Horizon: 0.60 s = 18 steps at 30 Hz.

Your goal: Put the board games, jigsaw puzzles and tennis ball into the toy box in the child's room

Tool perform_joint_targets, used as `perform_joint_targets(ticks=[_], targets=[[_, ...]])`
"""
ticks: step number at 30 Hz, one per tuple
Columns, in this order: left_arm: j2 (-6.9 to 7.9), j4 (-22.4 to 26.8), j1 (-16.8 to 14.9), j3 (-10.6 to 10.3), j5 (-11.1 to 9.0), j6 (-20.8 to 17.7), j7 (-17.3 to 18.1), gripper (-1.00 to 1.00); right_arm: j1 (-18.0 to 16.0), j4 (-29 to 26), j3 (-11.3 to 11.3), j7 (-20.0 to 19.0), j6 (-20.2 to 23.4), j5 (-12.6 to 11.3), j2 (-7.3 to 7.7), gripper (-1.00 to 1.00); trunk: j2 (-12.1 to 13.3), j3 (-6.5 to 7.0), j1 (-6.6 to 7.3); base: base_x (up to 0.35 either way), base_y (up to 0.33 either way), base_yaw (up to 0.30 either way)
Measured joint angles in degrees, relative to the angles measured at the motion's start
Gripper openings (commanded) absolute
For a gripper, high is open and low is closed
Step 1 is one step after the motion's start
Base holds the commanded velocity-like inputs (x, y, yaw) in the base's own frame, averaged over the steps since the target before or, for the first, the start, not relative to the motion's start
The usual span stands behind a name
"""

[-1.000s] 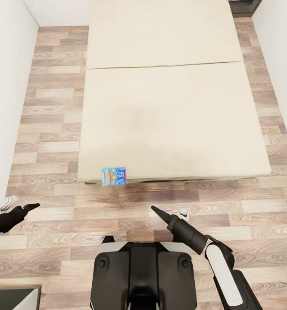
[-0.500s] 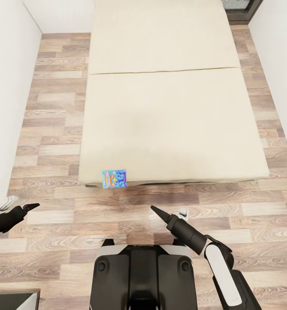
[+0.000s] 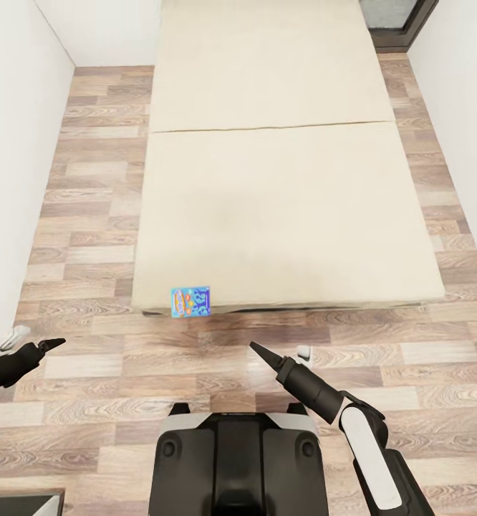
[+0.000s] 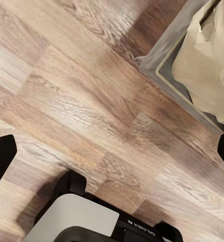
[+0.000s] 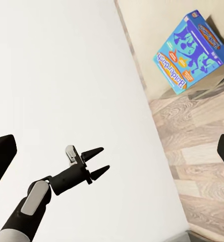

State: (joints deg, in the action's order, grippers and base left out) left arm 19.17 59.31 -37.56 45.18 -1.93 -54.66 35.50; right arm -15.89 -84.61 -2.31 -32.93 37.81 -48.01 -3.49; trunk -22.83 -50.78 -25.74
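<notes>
One board game (image 3: pixel 190 302), a small blue box with orange-yellow art, lies on the near left corner of the beige bed (image 3: pixel 281 215), overhanging its edge. The right wrist view shows this box (image 5: pixel 192 52) tilted at that corner. My left gripper (image 3: pixel 52 344) hangs open over the floor near the left wall, well left of the box. My right gripper (image 3: pixel 256 349) is open above the planks, short of the bed and right of the box. The left gripper (image 5: pixel 98 162) is empty, its two fingers apart. The bed's corner (image 4: pixel 208 65) appears in the left wrist view.
White walls (image 3: pixel 16 179) close in on both sides of the bed, leaving strips of wood-plank floor (image 3: pixel 88 215). A dark frame (image 3: pixel 403 18) stands at the far right. My base (image 3: pixel 238 459) sits just short of the bed's foot. A dark edge (image 3: pixel 16 502) shows at the lower left.
The whole picture has shifted, so the bed and box sit slightly lower in it: the camera moved. Both arms keep their pose and both grippers stay open.
</notes>
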Motion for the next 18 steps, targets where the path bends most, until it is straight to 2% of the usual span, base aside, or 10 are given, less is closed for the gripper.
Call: perform_joint_targets(ticks=[18], targets=[[0.14, 0.0, 0.0, 0.2, 0.0, -0.2, 0.1, 1.00, 0.0, -0.1, 0.0, 0.1, -0.1, 0.0, 0.00, 1.00, 0.0, 1.70, 0.00, 0.000, 0.000, 0.000]])
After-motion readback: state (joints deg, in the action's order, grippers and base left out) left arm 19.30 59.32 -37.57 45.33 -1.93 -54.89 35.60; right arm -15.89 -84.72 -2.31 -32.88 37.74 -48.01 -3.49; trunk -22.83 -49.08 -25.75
